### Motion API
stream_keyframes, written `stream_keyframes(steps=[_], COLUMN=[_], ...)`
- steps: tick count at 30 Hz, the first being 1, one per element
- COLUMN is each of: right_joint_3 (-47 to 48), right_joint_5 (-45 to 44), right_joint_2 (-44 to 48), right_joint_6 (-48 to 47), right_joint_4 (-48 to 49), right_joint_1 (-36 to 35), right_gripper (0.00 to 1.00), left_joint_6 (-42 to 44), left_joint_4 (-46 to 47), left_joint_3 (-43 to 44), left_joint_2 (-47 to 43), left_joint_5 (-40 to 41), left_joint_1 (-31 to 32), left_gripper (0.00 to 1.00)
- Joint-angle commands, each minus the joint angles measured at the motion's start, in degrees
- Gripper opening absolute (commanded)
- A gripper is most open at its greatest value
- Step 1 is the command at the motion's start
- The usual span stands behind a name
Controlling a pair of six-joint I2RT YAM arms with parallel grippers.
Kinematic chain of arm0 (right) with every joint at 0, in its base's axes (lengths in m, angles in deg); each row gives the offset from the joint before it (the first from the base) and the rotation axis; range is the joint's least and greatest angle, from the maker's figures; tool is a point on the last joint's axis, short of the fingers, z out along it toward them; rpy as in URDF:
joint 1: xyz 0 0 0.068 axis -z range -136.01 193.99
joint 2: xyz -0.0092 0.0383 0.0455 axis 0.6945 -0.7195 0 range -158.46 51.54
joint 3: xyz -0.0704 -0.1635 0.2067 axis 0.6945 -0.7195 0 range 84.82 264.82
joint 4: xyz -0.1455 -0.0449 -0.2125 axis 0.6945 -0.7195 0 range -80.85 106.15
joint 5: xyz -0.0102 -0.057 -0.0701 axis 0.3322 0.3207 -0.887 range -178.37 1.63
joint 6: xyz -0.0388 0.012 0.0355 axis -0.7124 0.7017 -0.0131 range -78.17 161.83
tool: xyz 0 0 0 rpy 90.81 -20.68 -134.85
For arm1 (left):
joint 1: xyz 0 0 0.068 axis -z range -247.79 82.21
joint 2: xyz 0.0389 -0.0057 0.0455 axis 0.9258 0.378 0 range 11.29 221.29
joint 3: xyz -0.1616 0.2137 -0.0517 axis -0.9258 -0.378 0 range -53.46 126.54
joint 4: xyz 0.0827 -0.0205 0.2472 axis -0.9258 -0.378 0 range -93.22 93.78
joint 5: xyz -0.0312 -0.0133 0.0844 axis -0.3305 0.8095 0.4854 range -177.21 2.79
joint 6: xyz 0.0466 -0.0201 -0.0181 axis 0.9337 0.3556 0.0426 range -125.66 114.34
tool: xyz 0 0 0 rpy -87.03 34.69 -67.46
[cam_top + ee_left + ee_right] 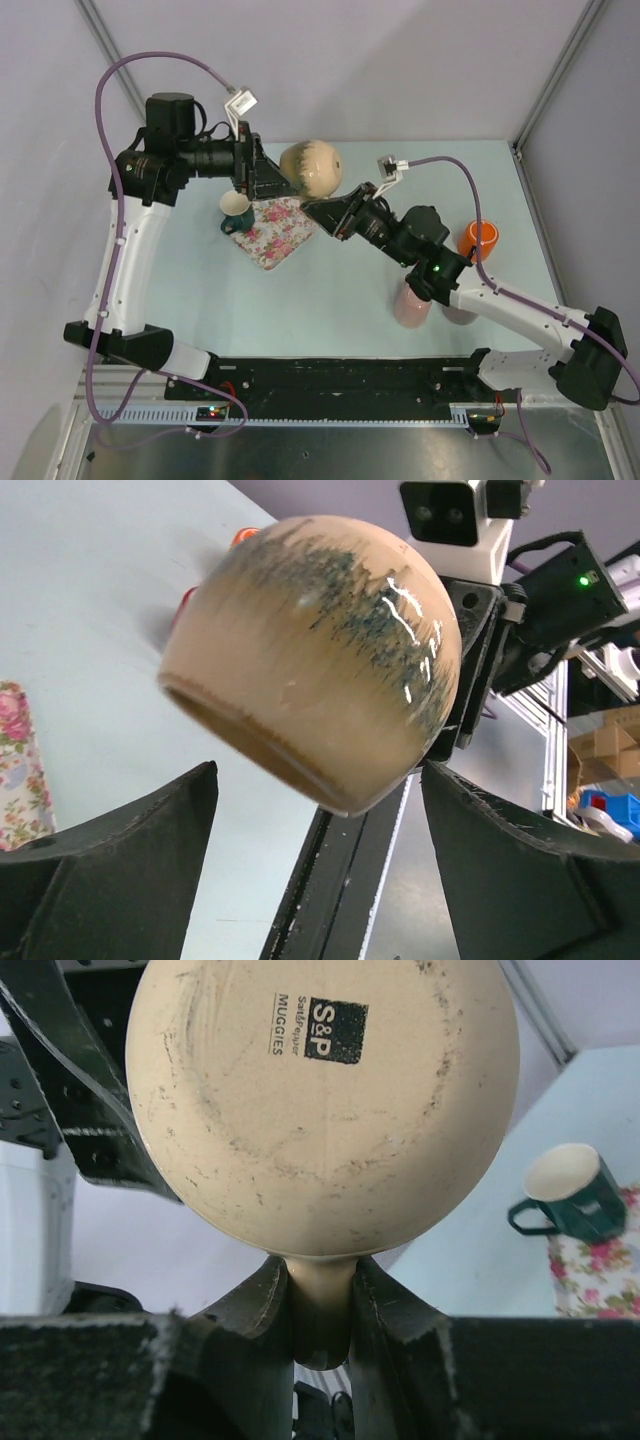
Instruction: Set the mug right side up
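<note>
I saw the beige mug (312,166) held in the air above the bench (200,290), between the two arms. It lay on its side. Its stamped base faced the right wrist camera and its open rim tilted down toward the left arm. My right pincer (320,1285) was pinching the mug's handle (320,1310) between its fingers and carried the mug's weight. My left pincer (260,178) was spread wide, its two dark fingers (130,860) standing on either side just below the mug and gripping nothing. Below, a green mug (236,210) stood upright at the edge of a floral cloth (278,235). An orange cup (478,240) and a pink cup (411,306) sat near the right arm.
</note>
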Motion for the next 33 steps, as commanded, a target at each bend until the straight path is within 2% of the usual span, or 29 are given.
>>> stream_keyframes(steps=[1,5,9,11,13,14,16,21,22,23,26,33], right_joint_3=[6.53,7.78,8.22,8.53,9.16,9.34,9.43,9.43,9.43,9.47,9.44,9.43], right_joint_5=[2.66,5.07,7.68,9.19,10.41,10.74,10.53,8.08,7.91,8.0,9.26,10.81], right_joint_2=[-2.69,-6.11,-9.43,-11.29,-13.07,-13.86,-14.9,-15.89,-16.15,-16.59,-17.65,-18.51], right_joint_6=[1.09,3.41,6.67,8.26,9.51,10.15,11.64,9.15,8.74,8.57,7.57,1.01], right_joint_4=[12.2,13.41,14.67,15.89,15.96,15.69,13.09,1.86,-0.19,-2.8,-9.76,-19.74], right_joint_1=[-0.57,0.05,1.14,1.66,2.36,2.91,4.36,7.81,8.85,10.2,13.28,16.28], right_gripper=[0.0,0.0,0.0,0.0,0.0,0.0,0.17,0.79,0.89,0.94,0.99,0.99], left_joint_6=[-2.85,-5.75,-9.95,-11.89,-13.28,-13.83,-13.56,-9.05,-7.89,-6.39,-2.43,9.61], left_joint_4=[2.11,4.44,8.01,9.62,10.42,10.6,10.78,10.78,10.78,10.69,10.37,5.9], left_joint_3=[2.68,1.8,1.28,1.26,0.43,-0.34,-1.62,-1.63,-0.18,1.73,6.02,14.6], left_joint_2=[-0.33,-0.43,0.6,1.82,2.91,3.64,4.93,10.53,12.63,14.78,20.09,34.62], left_joint_5=[-5.04,-8.31,-9.22,-8.74,-6.56,-4.48,1.12,23.32,26.63,29.95,38.34,57.62], left_joint_1=[2.12,2.73,2.82,2.78,2.75,2.76,2.76,2.79,2.82,2.88,3.36,4.97], left_gripper=[0.82,0.61,0.45,0.16,0.04,0.02,0.01,0.0,0.0,0.0,0.0,0.0])
